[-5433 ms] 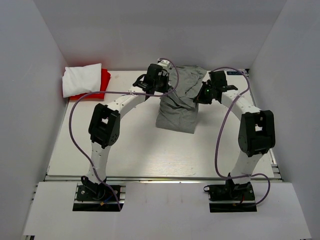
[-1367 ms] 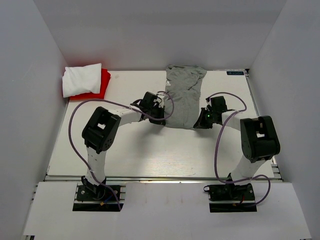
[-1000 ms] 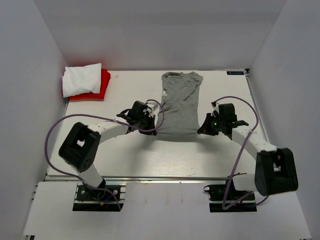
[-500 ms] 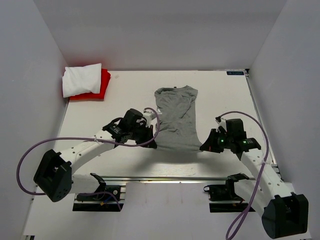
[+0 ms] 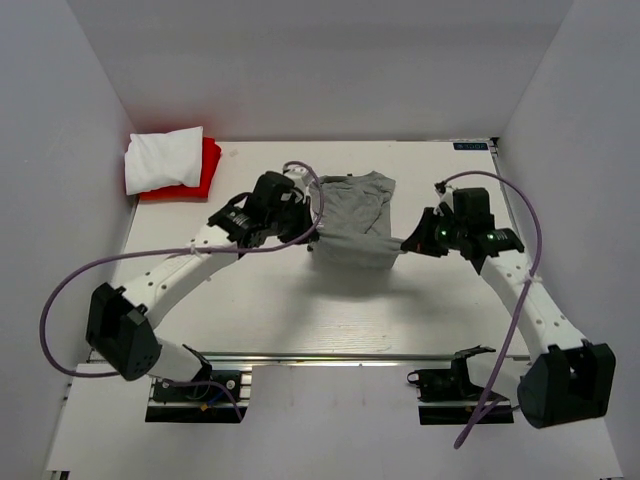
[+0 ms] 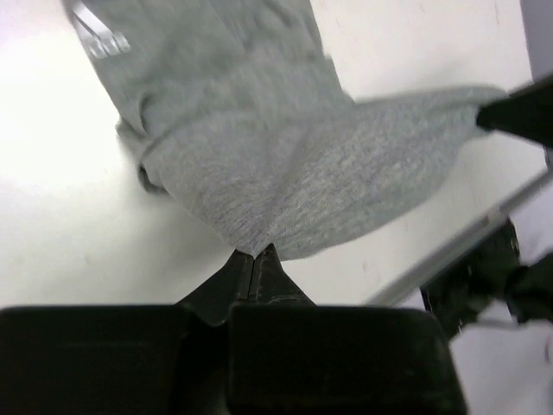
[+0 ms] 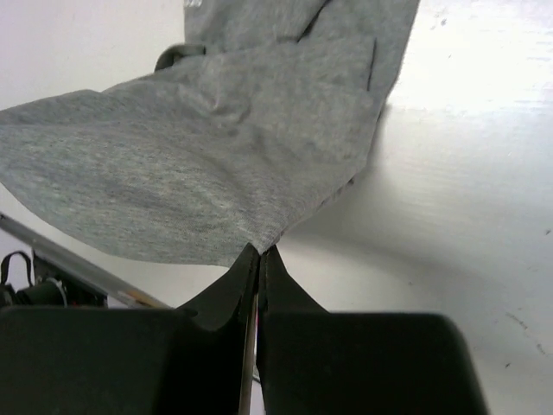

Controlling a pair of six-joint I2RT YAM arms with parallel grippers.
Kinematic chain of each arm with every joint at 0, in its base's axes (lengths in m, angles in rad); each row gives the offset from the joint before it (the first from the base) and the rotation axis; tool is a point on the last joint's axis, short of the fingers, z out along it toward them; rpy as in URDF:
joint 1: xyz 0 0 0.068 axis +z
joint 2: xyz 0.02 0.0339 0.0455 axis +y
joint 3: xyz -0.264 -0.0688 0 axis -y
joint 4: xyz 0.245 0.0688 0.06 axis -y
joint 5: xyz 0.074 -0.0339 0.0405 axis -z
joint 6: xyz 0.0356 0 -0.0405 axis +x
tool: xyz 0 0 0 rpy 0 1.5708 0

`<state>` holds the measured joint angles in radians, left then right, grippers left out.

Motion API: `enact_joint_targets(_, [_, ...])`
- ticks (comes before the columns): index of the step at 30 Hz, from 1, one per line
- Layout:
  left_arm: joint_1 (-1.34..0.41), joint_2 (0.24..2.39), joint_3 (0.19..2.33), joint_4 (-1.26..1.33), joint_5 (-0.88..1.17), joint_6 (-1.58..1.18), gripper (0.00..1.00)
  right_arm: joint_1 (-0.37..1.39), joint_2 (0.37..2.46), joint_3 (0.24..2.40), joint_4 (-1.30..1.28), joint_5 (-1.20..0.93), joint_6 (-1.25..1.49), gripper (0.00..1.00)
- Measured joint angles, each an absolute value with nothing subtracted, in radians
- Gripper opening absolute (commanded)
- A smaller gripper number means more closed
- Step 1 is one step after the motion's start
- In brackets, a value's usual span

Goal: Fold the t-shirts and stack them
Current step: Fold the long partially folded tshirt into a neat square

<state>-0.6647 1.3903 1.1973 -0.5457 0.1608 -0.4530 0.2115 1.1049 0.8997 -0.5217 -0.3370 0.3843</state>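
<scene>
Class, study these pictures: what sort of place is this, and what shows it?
Likely a robot test booth: plain white walls enclose a white table, and the left gripper and right gripper of two bolted-down arms hold a grey shirt.

You have a white desk under both pairs of jaws, faintly grained, evenly lit, with only soft shadows. Plain pale walls box it in: a back wall beyond the jaws, a left wall outside the left pair and a right wall outside the right pair. On the near side, a metal rail edges the desk, then a white board. A small dark label sits at the far right corner.
</scene>
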Motion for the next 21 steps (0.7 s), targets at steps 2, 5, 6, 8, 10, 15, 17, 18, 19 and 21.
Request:
enact_joint_targets(2, [-0.661, 1.458, 1.257, -0.549, 0.116, -0.453, 0.0, 0.211, 1.159, 0.943, -0.515, -0.316, 0.385, 0.0])
enact_joint_targets(5, [-0.652, 1.573, 1.347, -0.578, 0.057, -0.453, 0.0, 0.21, 1.227, 1.005, -0.504, -0.282, 0.385, 0.0])
enact_joint_targets(6, [-0.648, 1.611, 1.376, -0.588, 0.035, -0.454, 0.0, 0.21, 1.241, 1.019, -0.499, -0.271, 0.384, 0.0])
enact_joint_targets(8, [-0.639, 1.662, 1.417, -0.606, 0.002, -0.454, 0.0, 0.21, 1.289, 1.07, -0.493, -0.253, 0.384, 0.0])
enact_joint_targets(10, [-0.628, 1.69, 1.452, -0.621, -0.021, -0.453, 0.0, 0.209, 1.322, 1.111, -0.488, -0.241, 0.383, 0.0])
enact_joint_targets(15, [-0.601, 1.722, 1.559, -0.641, -0.059, -0.435, 0.0, 0.207, 1.415, 1.21, -0.472, -0.232, 0.374, 0.0])
enact_joint_targets(17, [-0.593, 1.73, 1.6, -0.643, -0.067, -0.425, 0.0, 0.202, 1.452, 1.248, -0.47, -0.23, 0.371, 0.0])
enact_joint_targets(18, [-0.59, 1.734, 1.617, -0.644, -0.069, -0.42, 0.0, 0.201, 1.471, 1.268, -0.471, -0.23, 0.37, 0.0])
enact_joint_targets(19, [-0.586, 1.739, 1.631, -0.645, -0.07, -0.416, 0.0, 0.199, 1.489, 1.29, -0.471, -0.229, 0.369, 0.0])
enact_joint_targets(21, [-0.577, 1.758, 1.666, -0.648, -0.07, -0.405, 0.0, 0.196, 1.523, 1.329, -0.471, -0.23, 0.365, 0.0])
